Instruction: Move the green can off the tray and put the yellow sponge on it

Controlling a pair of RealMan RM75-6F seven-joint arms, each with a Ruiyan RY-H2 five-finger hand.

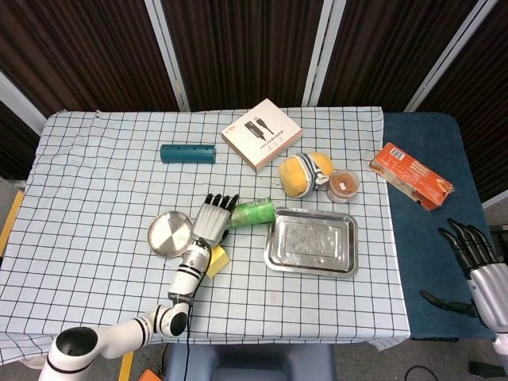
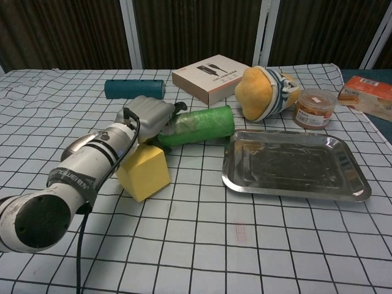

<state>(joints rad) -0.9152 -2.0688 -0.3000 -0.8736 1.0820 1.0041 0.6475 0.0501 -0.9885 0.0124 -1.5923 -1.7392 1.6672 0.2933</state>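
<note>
The green can (image 1: 254, 213) (image 2: 199, 125) lies on its side on the checked cloth, just left of the steel tray's (image 1: 313, 242) (image 2: 294, 165) far-left corner. Nothing lies in the tray. My left hand (image 1: 211, 221) (image 2: 147, 116) rests at the can's left end with its fingers curling around it. The yellow sponge (image 1: 217, 260) (image 2: 144, 173) sits beside that forearm, in front of the can. My right hand (image 1: 476, 258) hangs with spread fingers beyond the table's right edge, holding nothing.
A round metal dish (image 1: 170, 233) lies left of my left hand. Further back are a teal cylinder (image 1: 188, 153), a white box (image 1: 261, 134), a yellow plush toy (image 1: 304, 172) and a small jar (image 1: 344, 185). An orange packet (image 1: 410, 175) lies on the blue surface at right.
</note>
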